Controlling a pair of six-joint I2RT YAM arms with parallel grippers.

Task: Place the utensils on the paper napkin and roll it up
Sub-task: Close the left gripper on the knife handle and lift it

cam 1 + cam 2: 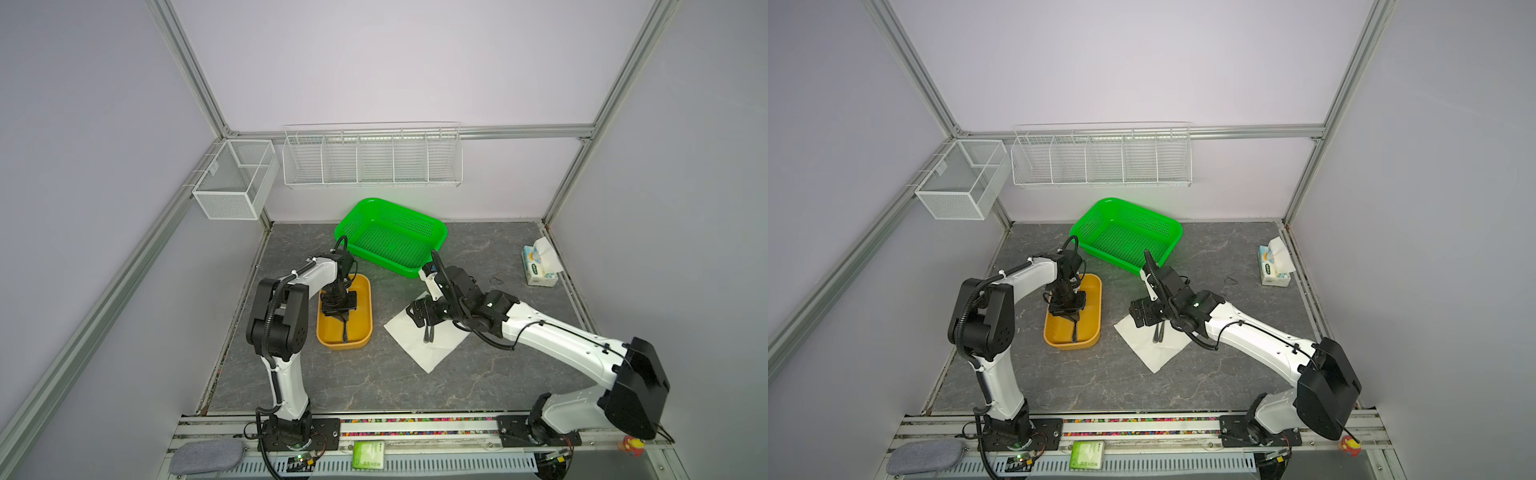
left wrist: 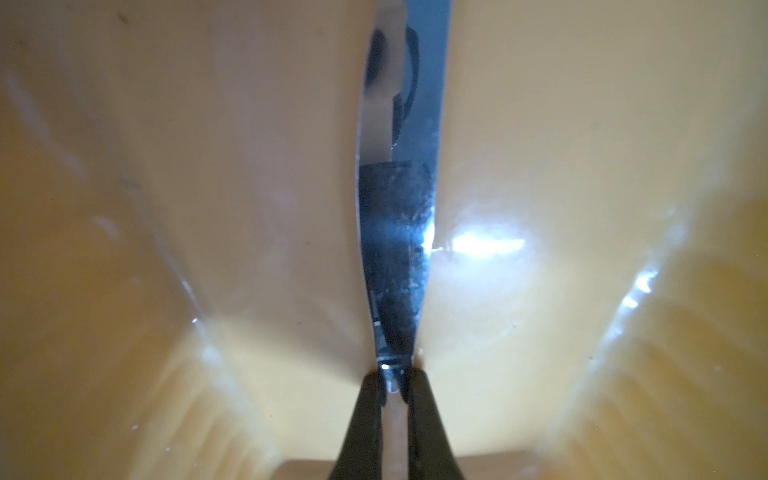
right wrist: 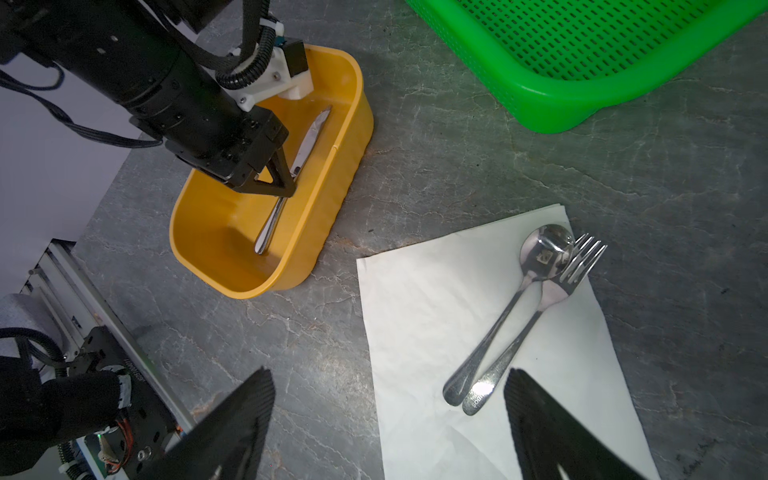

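A shiny knife point(image 2: 399, 208) lies along the inside of a yellow tub point(image 3: 340, 174), and my left gripper point(image 2: 394, 380) reaches down into the tub and is shut on the knife near its middle point(image 3: 309, 137). The white paper napkin point(image 3: 436, 316) lies flat on the grey table, to the right of the tub in both top views point(image 1: 419, 345). A spoon point(image 3: 544, 251) and a fork point(image 3: 582, 257) lie side by side on the napkin, their heads at its edge. My right gripper point(image 3: 388, 374) hovers over the napkin's back-left part, open, holding nothing.
A green perforated basket point(image 1: 390, 237) stands behind the tub and napkin. A blue-and-white tissue pack point(image 1: 538, 266) sits at the far right edge of the table. White wire racks point(image 1: 372, 160) hang on the back wall. A small dark wire loop point(image 1: 494, 280) lies right of the napkin.
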